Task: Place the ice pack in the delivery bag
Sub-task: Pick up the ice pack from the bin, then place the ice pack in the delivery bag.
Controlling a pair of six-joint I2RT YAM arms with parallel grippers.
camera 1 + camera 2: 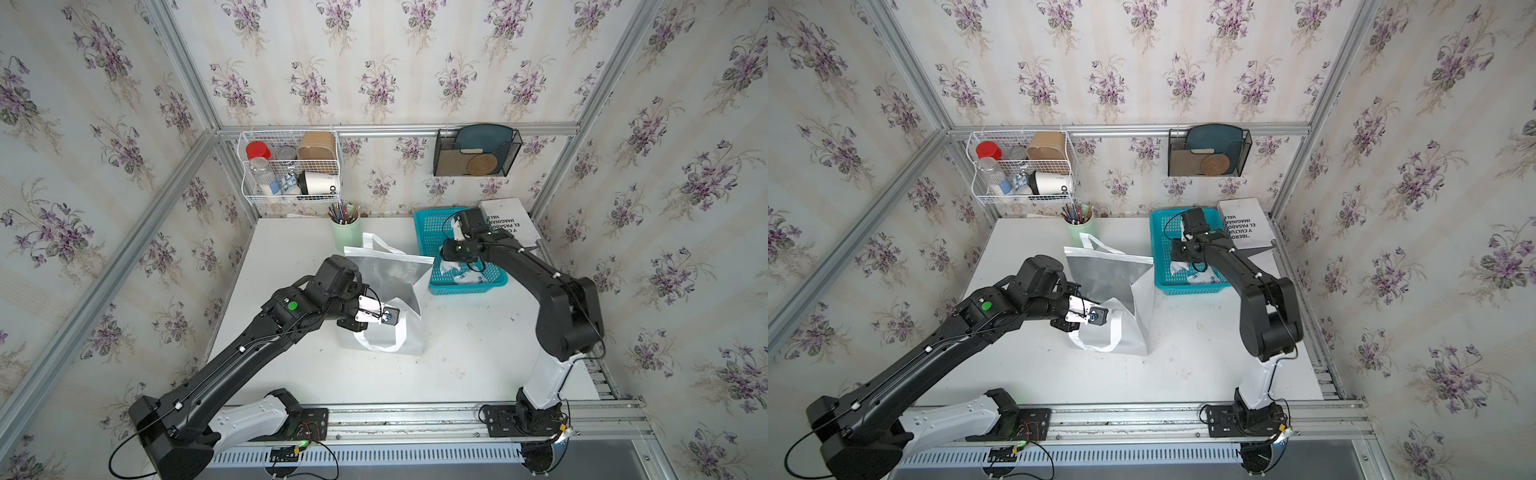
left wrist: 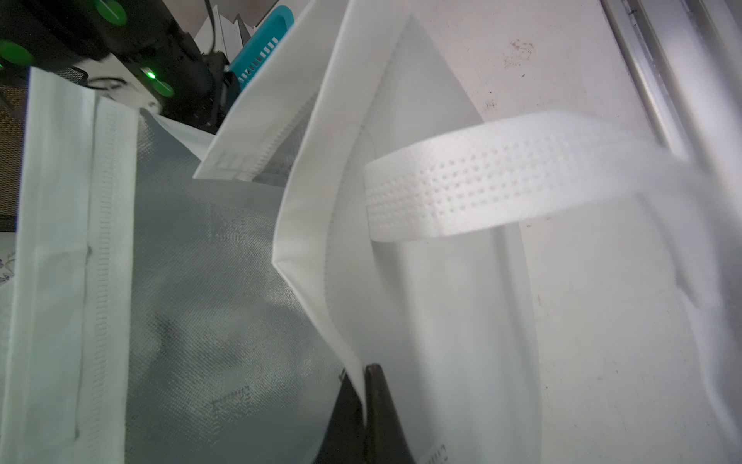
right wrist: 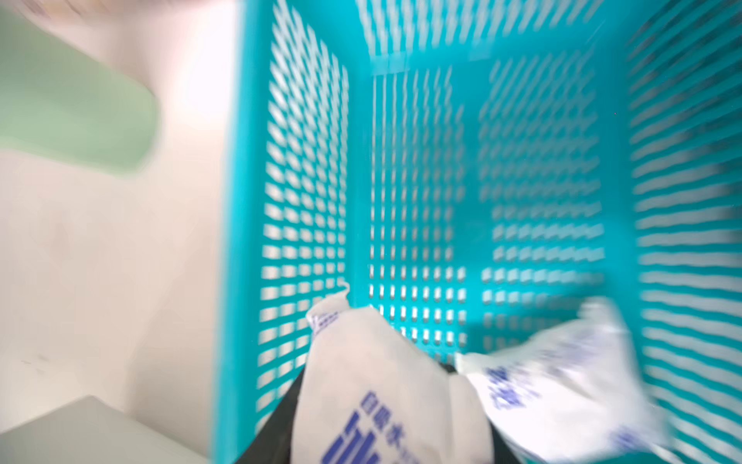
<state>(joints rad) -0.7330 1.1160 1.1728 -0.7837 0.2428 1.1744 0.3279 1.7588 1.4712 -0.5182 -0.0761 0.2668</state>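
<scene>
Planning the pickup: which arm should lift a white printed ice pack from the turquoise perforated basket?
Right: right gripper straddles an ice pack in the turquoise basket; left gripper holds the white foil-lined bag open.

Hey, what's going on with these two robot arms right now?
The left gripper pinches the bag by its rim, so it stands open on the table. The right gripper is down in the basket with an ice pack between its fingers; whether it grips is unclear. A second pack lies alongside.
</scene>
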